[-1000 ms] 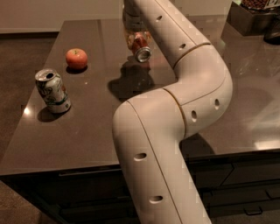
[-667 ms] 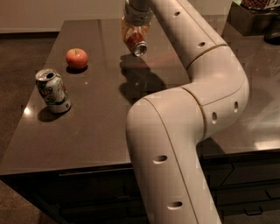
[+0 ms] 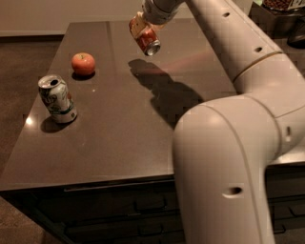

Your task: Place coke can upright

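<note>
The coke can point(image 3: 147, 40) is a small red can with a silver end. It hangs tilted in the air above the far middle of the dark table point(image 3: 124, 133), its silver end pointing down and to the right. My gripper point(image 3: 141, 26) is at the top of the view, shut on the can's upper part. The white arm comes down from it along the right side and fills the right foreground. The can's shadow lies on the table just below and to the right of it.
A white-and-green can point(image 3: 57, 99) stands upright near the table's left edge. A red apple point(image 3: 83, 64) sits behind it at the far left. A dark container point(image 3: 279, 14) stands at the far right corner. The table's front edge runs across the lower left.
The gripper has lifted the coke can higher above the table and a little left. The arm's elbow has swung towards the right foreground. The apple and the other can have not moved.
</note>
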### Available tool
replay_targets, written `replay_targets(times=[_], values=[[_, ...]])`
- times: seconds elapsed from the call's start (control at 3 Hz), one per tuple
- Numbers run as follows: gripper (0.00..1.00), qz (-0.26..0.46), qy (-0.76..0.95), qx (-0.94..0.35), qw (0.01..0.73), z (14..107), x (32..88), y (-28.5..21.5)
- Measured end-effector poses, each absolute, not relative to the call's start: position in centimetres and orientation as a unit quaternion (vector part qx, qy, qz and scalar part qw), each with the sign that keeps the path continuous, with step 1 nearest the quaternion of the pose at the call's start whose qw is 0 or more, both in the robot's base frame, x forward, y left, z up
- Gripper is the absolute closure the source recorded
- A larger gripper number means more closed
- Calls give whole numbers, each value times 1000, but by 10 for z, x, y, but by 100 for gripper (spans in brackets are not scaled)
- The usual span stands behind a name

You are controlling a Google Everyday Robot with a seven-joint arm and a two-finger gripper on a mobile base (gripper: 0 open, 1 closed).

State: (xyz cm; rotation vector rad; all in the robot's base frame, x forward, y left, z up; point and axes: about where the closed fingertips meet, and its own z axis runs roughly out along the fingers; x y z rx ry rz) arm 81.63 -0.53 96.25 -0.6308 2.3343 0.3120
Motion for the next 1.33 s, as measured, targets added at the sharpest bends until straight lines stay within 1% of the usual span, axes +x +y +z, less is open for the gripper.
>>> replay_targets(times=[0.33, 0.67, 1.0, 1.33], values=[[100, 132, 871, -244, 405, 991, 799, -14], [100, 153, 849, -239, 447, 994, 775, -20], [100, 186, 824, -241, 477, 954, 754, -13], [100, 210, 792, -234, 524, 941, 748, -12]])
